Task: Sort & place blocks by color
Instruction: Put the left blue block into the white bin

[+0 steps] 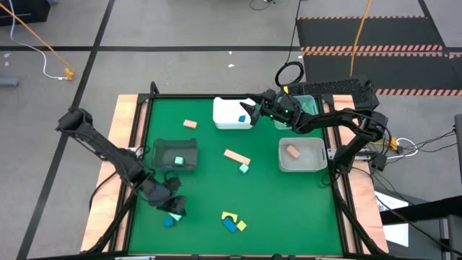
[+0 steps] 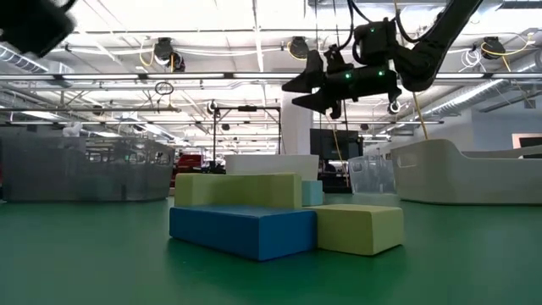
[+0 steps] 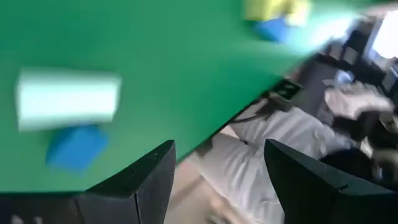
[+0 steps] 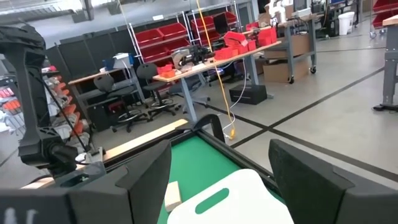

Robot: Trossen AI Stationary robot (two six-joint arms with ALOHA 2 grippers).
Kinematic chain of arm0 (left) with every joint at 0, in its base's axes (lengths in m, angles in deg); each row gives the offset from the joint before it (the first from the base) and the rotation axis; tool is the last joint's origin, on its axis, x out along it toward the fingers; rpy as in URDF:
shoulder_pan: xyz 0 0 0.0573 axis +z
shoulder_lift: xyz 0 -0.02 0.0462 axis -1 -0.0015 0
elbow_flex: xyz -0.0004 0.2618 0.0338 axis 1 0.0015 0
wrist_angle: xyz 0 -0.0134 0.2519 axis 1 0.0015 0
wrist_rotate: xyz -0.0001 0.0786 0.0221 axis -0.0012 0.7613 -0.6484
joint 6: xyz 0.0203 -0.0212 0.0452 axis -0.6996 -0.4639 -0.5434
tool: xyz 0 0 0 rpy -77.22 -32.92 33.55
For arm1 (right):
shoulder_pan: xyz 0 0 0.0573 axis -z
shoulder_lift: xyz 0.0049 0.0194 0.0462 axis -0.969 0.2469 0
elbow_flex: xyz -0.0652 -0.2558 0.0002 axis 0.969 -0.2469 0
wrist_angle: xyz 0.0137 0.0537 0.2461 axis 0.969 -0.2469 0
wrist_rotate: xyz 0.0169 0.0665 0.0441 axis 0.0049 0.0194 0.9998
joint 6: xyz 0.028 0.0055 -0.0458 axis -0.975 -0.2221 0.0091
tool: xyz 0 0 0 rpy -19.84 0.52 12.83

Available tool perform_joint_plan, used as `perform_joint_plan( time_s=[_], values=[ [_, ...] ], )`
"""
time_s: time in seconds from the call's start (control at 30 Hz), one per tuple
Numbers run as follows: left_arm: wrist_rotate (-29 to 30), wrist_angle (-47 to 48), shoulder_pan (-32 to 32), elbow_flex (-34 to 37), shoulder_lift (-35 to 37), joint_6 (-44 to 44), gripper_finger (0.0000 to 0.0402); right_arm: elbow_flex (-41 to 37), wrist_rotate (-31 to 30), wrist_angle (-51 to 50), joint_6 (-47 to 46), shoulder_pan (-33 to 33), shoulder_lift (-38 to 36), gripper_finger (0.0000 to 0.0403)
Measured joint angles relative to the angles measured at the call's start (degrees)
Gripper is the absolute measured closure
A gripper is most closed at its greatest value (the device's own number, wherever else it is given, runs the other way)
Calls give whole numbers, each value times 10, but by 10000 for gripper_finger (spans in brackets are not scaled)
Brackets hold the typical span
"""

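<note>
My left gripper [image 1: 172, 204] [image 3: 217, 149] is open and empty, near the table's near-left corner. It is beside a mint block [image 1: 175, 215] [image 3: 67, 99] and a blue block [image 1: 168, 222] [image 3: 76, 147]. My right gripper [image 1: 250, 112] [image 4: 219, 149] [image 2: 318, 89] is open and empty, raised above the white bin [image 1: 232, 114] [image 4: 230, 199], where a blue block [image 1: 242, 120] lies. A yellow arch [image 1: 229, 216], a blue bar [image 1: 229, 225] [image 2: 241, 229] and a yellow block [image 1: 241, 225] [image 2: 356, 227] lie together near the table's near edge. A tan bar [image 1: 237, 157], a mint cube [image 1: 244, 168] and a tan block [image 1: 190, 123] lie on the mat.
A dark bin [image 1: 177, 155] left of centre holds a mint block. A light-grey bin [image 1: 302, 154] on the right holds a tan-pink block [image 1: 292, 151]. A clear bin [image 1: 306, 107] stands at the far right. Wooden rails edge the green mat [image 1: 209, 188].
</note>
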Motion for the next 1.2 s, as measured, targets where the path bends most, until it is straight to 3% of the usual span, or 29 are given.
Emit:
perform_joint_plan(
  time_s=[0.13, 0.3, 0.57, 0.9, 1.03, 1.2],
  values=[
    [-57, 24, -18, 0, -20, 159, 156, 0, 0, -10, -1, 0, 0, 144],
    [-67, -16, -41, 0, -49, 188, 156, 0, 0, -13, -1, 0, 0, 144],
    [-69, -2, -53, 0, -92, -40, 156, 0, 0, -20, 13, 0, 0, 145],
    [-69, 70, -45, -10, -93, -166, 156, 0, -1, -71, 10, 0, 0, 145],
    [-64, 143, -45, -46, -93, -232, 156, 0, -2, -90, 10, 0, 0, 145],
    [-14, 273, -46, -105, -107, -367, 156, 0, -2, -99, 10, 0, 0, 145]
  ],
)
